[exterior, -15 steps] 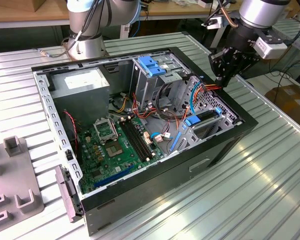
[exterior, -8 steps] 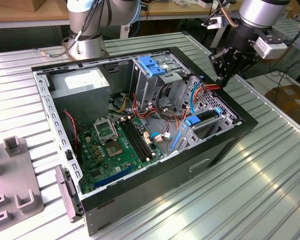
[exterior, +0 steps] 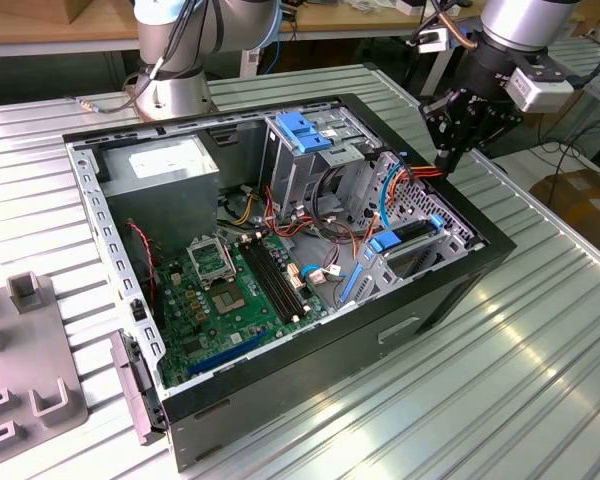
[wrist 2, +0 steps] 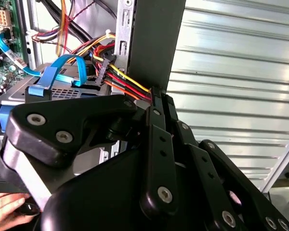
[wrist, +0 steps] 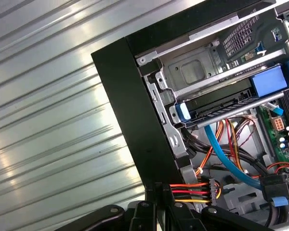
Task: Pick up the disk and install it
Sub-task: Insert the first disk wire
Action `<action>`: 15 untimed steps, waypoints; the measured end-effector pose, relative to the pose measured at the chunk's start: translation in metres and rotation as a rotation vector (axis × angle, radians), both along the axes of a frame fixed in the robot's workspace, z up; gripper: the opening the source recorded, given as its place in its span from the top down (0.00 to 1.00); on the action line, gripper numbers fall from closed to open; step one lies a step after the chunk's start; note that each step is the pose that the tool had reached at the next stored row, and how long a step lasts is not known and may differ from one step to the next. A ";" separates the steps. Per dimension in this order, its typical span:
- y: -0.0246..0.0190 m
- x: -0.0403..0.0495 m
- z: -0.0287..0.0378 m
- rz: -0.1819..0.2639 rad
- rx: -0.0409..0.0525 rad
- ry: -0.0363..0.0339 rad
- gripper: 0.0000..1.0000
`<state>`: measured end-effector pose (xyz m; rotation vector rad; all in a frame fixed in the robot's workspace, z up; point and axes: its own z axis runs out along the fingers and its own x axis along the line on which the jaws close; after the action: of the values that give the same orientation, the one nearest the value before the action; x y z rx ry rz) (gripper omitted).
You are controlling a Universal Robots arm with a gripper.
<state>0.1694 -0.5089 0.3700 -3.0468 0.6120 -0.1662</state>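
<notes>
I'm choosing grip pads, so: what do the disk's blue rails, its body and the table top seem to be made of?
The disk sits in the case's bay. Its rails and end tabs look like moulded plastic: bright uniform blue, smooth, slightly glossy. Its body is matte black, possibly painted metal, though the look leaves that open. The table top looks like bare ribbed aluminium: silver, with long streaky reflections along the ribs.

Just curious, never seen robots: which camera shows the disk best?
The first wrist view: the disk sits close up, its black body and blue end tab plain. The exterior view shows it small, inside the case. In the second wrist view I cannot make it out.
</notes>
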 end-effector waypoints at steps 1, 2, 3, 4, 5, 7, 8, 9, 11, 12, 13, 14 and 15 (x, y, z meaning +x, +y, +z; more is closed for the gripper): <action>0.0000 0.0000 0.0000 -0.005 -0.0002 0.0000 0.84; 0.0000 0.0000 0.0000 -0.009 -0.0004 0.0000 0.84; 0.0000 0.0000 0.0000 -0.009 -0.0004 0.0001 0.84; 0.0000 0.0000 0.0000 -0.009 -0.0004 0.0000 0.84; 0.0000 0.0000 0.0000 -0.010 -0.0005 0.0001 0.84; 0.0000 0.0000 0.0000 -0.011 -0.0006 0.0000 0.84; 0.0000 0.0000 0.0000 -0.012 -0.0006 0.0000 0.84; 0.0000 0.0000 0.0000 -0.013 -0.0006 0.0000 0.84; 0.0000 0.0000 -0.0001 -0.027 -0.0013 0.0001 0.84; 0.0000 0.0000 0.0000 -0.028 -0.0013 0.0000 0.84; 0.0000 0.0000 0.0000 -0.028 -0.0013 0.0000 0.84; 0.0000 0.0000 0.0000 -0.028 -0.0014 0.0000 0.84; 0.0000 0.0000 0.0000 -0.028 -0.0014 0.0000 0.84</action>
<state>0.1694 -0.5089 0.3700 -3.0406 0.6555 -0.1674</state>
